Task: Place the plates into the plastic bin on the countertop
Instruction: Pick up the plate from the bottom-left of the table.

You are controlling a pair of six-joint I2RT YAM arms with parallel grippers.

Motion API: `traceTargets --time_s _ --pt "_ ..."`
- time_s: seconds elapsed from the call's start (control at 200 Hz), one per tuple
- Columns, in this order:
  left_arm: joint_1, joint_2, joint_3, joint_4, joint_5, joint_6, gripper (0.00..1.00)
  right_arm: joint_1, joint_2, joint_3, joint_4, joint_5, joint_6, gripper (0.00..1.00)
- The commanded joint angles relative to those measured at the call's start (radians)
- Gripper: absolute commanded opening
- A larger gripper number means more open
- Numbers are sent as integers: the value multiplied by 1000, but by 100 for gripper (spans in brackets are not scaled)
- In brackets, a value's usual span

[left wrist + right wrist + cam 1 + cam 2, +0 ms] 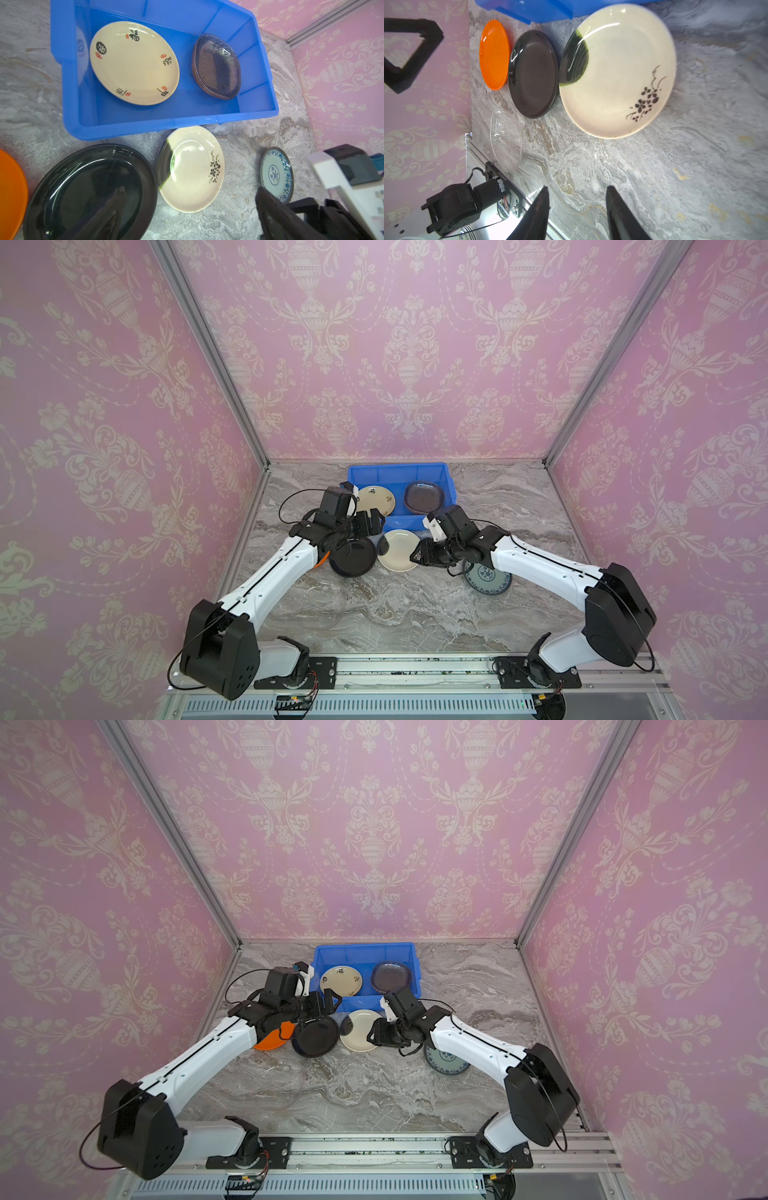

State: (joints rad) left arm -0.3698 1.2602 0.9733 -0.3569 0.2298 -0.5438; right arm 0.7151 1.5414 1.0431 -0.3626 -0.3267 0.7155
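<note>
The blue plastic bin (451, 489) stands at the back of the countertop (415, 614). Inside it lie a cream plate with dark characters (134, 62) and a stack of smoky glass plates (217, 66). In front of the bin sit an orange plate (272, 1038), a black plate (353, 558), a cream plate with a flower mark (399, 549) and a blue-patterned plate (488, 578). A clear glass plate (506, 141) lies nearer the front. My left gripper (372, 522) hangs wide open above the black plate's far edge, empty. My right gripper (577, 191) is open and empty beside the flower plate.
Pink patterned walls close in the counter on three sides, and the bin stands against the back one. A metal rail (415, 668) carrying both arm bases runs along the front edge. Bare marble lies between the plates and the rail.
</note>
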Motion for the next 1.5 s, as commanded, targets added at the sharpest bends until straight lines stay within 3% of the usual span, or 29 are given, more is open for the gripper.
traceTargets --time_s 0.0,0.38,0.55,0.661,1.026,1.496 --pt "19 -123 -48 -52 2 -41 99 67 64 40 43 -16 38 44" --pt "268 -411 -220 -66 209 -116 99 229 341 269 94 -106 86 41" --pt "426 -444 -336 53 397 -238 99 282 473 384 97 -185 126 43" --pt "479 -464 -359 72 414 -244 99 300 534 431 72 -220 134 43" --pt "500 -493 -370 44 412 -190 99 303 638 507 61 -288 157 37" --pt "503 -505 -376 13 400 -161 98 300 718 604 -16 -273 146 32"
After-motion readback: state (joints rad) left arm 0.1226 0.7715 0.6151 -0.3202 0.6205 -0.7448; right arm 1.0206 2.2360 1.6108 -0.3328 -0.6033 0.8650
